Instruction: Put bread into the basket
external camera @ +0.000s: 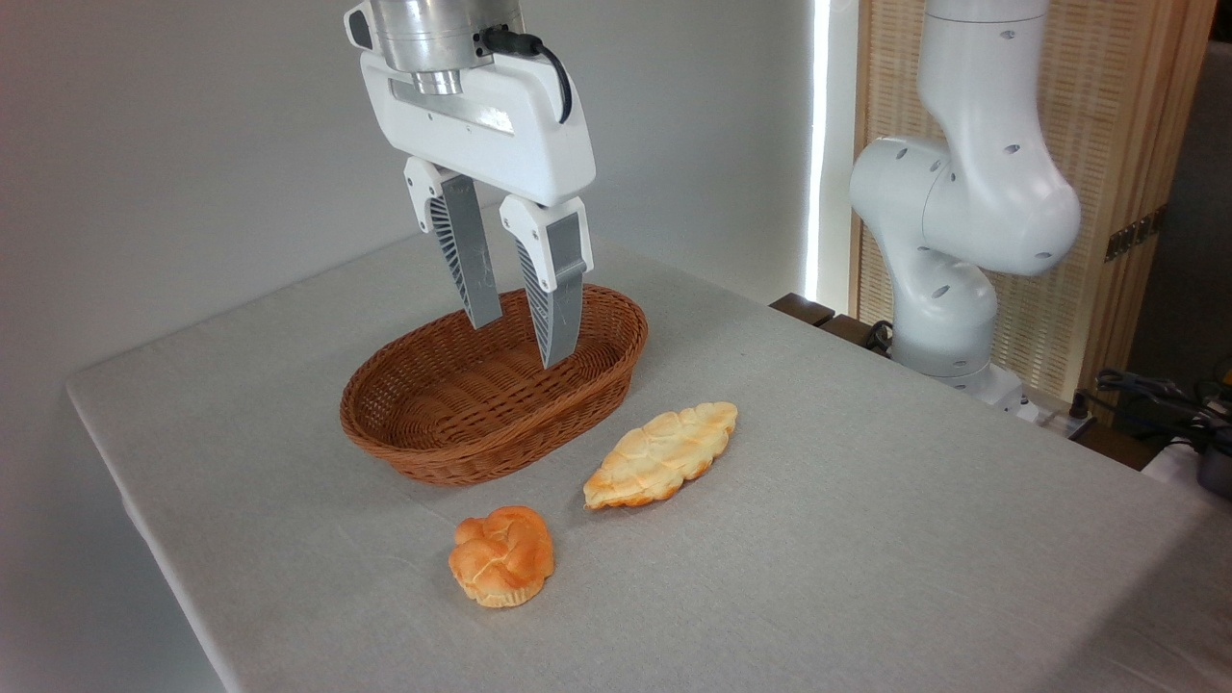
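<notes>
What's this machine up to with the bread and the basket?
A white robot arm's two-fingered claw hangs open and empty above the oval brown wicker basket, which has nothing in it. The small round orange-golden bun sits untouched on the grey table in front of the basket, with a longer, paler leaf-shaped bread beside it.
</notes>
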### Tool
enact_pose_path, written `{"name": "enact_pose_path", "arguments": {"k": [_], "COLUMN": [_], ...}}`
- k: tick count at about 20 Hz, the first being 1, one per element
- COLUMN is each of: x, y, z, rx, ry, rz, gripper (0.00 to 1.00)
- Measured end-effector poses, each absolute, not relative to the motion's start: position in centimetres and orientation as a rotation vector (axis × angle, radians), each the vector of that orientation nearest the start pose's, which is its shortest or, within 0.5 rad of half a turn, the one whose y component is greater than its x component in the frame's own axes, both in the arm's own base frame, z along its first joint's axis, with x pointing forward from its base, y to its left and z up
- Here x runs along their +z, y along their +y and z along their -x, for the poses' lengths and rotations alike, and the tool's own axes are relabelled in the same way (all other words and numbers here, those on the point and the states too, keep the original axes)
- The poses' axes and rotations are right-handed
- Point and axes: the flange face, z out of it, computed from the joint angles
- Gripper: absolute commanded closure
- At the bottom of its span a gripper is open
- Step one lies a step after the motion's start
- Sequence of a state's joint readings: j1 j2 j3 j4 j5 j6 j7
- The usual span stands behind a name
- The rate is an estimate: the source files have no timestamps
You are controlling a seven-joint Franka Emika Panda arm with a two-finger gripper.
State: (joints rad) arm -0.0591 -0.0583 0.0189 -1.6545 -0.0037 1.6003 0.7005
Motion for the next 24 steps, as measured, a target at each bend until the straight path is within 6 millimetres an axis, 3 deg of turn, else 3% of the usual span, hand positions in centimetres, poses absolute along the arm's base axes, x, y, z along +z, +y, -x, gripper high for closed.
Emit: {"name": "enact_pose_path", "arguments": {"k": [4, 13, 20, 21, 22, 23, 24], "x": [60.7, 49.5, 43.2, 42.6, 42.1, 41.9, 41.7], "y": [-2.3, -2.3, -3.0, -3.5, -4.0, -4.6, -5.0], "z": [-54.4, -55.8, -56.1, -56.2, -56.3, -56.4, -56.4], "rx": [-0.063, -0.182, -0.11, -0.107, -0.104, -0.102, -0.101], "ry": [1.135, 1.139, 1.199, 1.212, 1.227, 1.24, 1.253], "rz": [2.919, 2.836, 2.791, 2.788, 2.783, 2.779, 2.775], "gripper": [0.0, 0.0, 0.0, 0.05, 0.22, 0.49, 0.67]}}
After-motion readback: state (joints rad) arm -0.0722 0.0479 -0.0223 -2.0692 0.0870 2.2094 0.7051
